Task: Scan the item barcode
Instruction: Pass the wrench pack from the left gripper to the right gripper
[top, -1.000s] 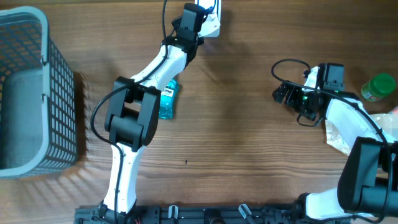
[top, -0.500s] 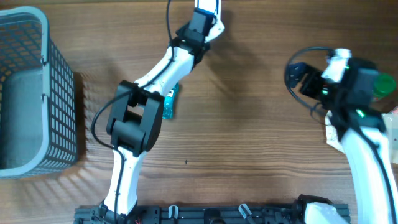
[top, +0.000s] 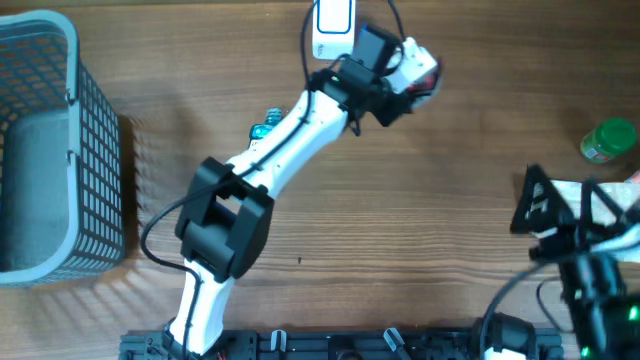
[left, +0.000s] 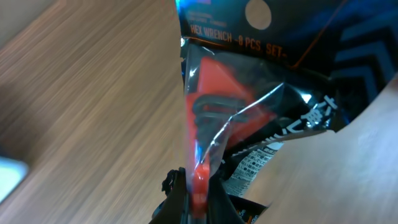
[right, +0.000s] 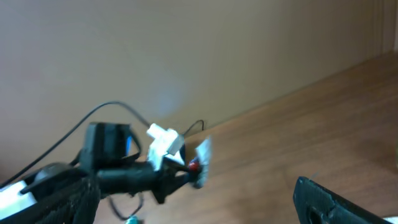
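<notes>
One hex wrench packet (left: 249, 118) is hanging in a raised grip over the far middle of the table (top: 450, 250), being carried right to be set down.
Left end effector (left: 199, 186) is pinching the packet's lower edge between pressed-together fingers, while the right end effector (top: 562, 208) is hanging spread and empty at the near right. For a clean scan, the packet probably needed turning so its printed back faced the reader flat and steady, with the crinkled film not glaring. No barcode is showing, and which device is doing the scanning cannot be told. White lettering is reading "HEX WRENCH" and "PCS. SET", with the count digit unclear. Japanese characters are running down a black panel, beside fine print too small to read.
</notes>
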